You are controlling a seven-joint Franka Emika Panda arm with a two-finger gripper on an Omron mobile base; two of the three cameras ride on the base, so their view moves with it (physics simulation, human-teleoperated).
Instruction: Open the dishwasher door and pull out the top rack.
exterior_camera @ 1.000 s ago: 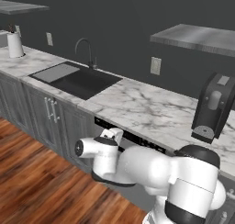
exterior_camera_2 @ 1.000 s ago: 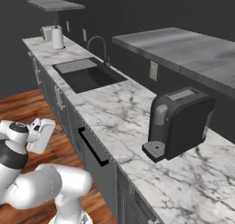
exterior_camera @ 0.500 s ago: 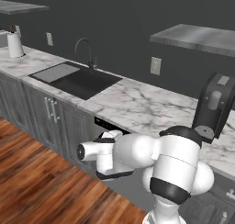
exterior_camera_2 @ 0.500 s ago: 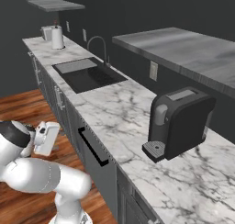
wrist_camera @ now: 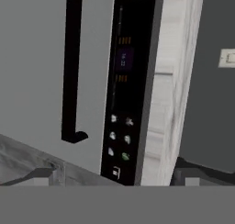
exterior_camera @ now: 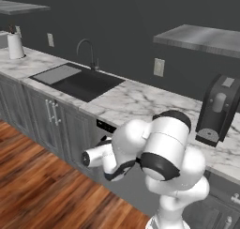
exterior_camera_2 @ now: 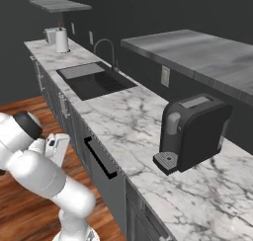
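Since half a second ago the arm has been swung lower and closer toward the dishwasher door (wrist_camera: 41, 71), so basically only the approach is done. Door's shut under the marble counter (exterior_camera_2: 148, 131), its black bar handle (wrist_camera: 72, 67) untouched and seen rolled sideways beside the control strip (wrist_camera: 124, 90). Gripper opening can't be told; nothing is being gripped. Door and top rack are both left to do.
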